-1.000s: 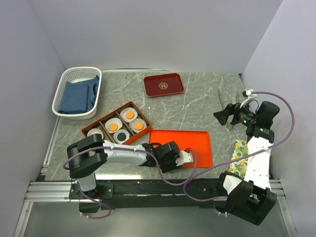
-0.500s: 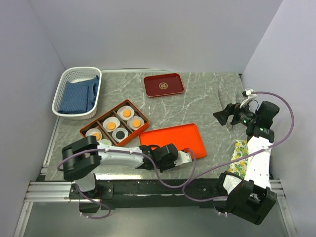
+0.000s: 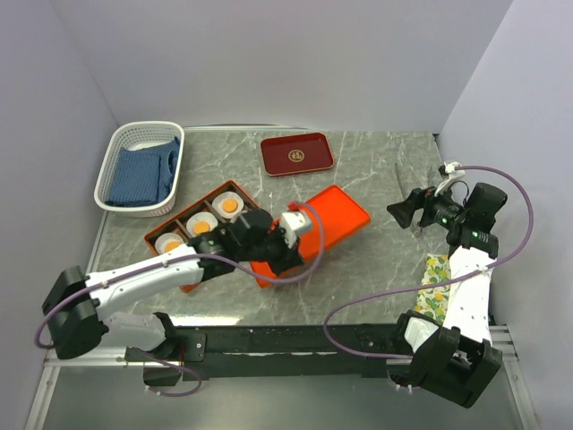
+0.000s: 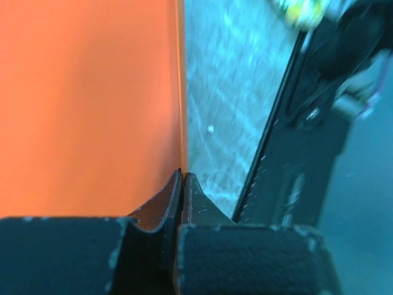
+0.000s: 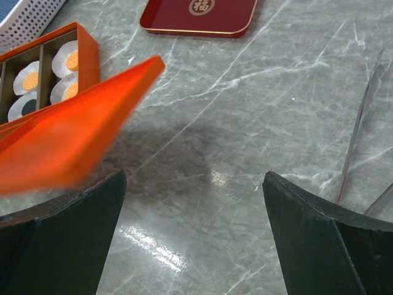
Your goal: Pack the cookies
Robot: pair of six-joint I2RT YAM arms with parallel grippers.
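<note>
Grey marble worktop (image 3: pixel 385 260), pale walls around. Left claw (image 3: pixel 288 237) is pinching the orange lid (image 3: pixel 336 213) by one rim, lid tilted and partly over the box (image 5: pixel 89 46), where the cookies (image 3: pixel 231 205) sit in paper cups (image 5: pixel 60 54). Right claw (image 5: pixel 195 246) hangs spread wide, well apart. Best to level the lid, square it with the box walls, then lower gently so no cup is caught.

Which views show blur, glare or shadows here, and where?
Right wrist: the flat orange box lid is motion-smeared and casts a soft shadow on the grey marble table, with a glare patch near the bottom. Left wrist: the left gripper pinching the lid's edge is sharp, the background smeared. Top external: the moving left arm slightly blurred, a glare patch at the table's front edge.
</note>
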